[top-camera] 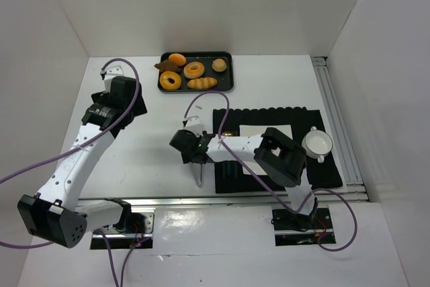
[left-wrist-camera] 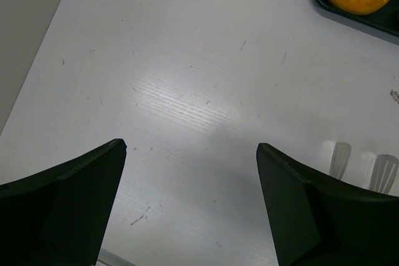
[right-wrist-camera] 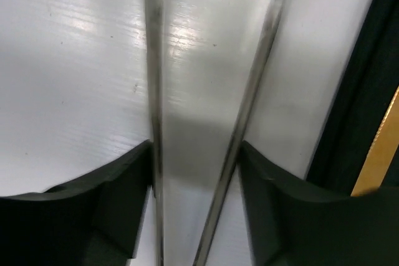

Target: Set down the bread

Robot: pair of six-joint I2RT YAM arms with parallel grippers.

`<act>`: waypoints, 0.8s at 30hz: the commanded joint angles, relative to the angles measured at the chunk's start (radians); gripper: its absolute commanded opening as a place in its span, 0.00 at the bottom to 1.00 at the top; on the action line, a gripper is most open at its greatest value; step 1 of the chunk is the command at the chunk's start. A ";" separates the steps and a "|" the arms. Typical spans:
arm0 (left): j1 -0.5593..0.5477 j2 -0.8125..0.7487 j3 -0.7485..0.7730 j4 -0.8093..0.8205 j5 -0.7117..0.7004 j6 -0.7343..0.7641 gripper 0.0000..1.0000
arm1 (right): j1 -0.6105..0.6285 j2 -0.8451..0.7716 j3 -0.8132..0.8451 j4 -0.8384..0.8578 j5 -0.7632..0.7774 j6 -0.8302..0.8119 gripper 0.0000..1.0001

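The bread (top-camera: 219,65), a small plain tan bun, lies in the right end of the black tray (top-camera: 229,86) at the back of the table. My right gripper (top-camera: 195,158) hovers low over the white table, well in front of the tray. In the right wrist view the right gripper (right-wrist-camera: 196,147) is closing on a pair of metal tongs (right-wrist-camera: 249,104), one finger pressing on each arm. The tongs (top-camera: 199,174) jut toward the near edge. My left gripper (left-wrist-camera: 190,147) is open over bare table at the left and holds nothing.
The tray also holds an orange bun (top-camera: 177,59), two ring doughnuts (top-camera: 194,70) (top-camera: 170,80), a ridged loaf (top-camera: 202,83) and a dark brown piece (top-camera: 163,65). A black mat (top-camera: 326,166) at the right carries a white sheet (top-camera: 282,131) and a white bowl (top-camera: 317,143).
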 commanded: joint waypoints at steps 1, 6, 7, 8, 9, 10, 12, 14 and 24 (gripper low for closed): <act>0.006 -0.020 -0.003 0.027 -0.007 -0.005 0.99 | 0.003 0.028 0.034 -0.046 0.029 0.009 0.59; 0.006 -0.029 0.029 0.017 -0.007 -0.005 0.99 | -0.029 -0.037 0.151 -0.101 -0.019 -0.095 0.41; 0.006 -0.029 0.029 0.005 -0.007 -0.005 0.99 | -0.041 -0.053 0.189 -0.126 -0.034 -0.121 0.38; 0.006 -0.029 0.041 0.005 -0.007 -0.005 0.99 | -0.055 -0.073 0.203 -0.126 -0.057 -0.143 0.38; 0.006 -0.029 0.054 -0.005 -0.017 -0.005 0.99 | -0.083 -0.110 0.235 -0.153 -0.107 -0.160 0.37; 0.006 -0.029 0.054 -0.006 -0.017 -0.005 0.99 | -0.098 -0.129 0.252 -0.166 -0.126 -0.190 0.37; 0.006 -0.040 0.054 0.007 0.002 0.031 0.99 | -0.153 -0.153 0.298 -0.202 -0.202 -0.223 0.37; 0.006 -0.040 0.072 0.016 0.024 0.061 0.99 | -0.201 -0.153 0.408 -0.294 -0.253 -0.252 0.37; 0.015 -0.029 0.109 0.046 0.113 0.097 0.99 | -0.546 0.055 0.789 -0.417 -0.402 -0.278 0.41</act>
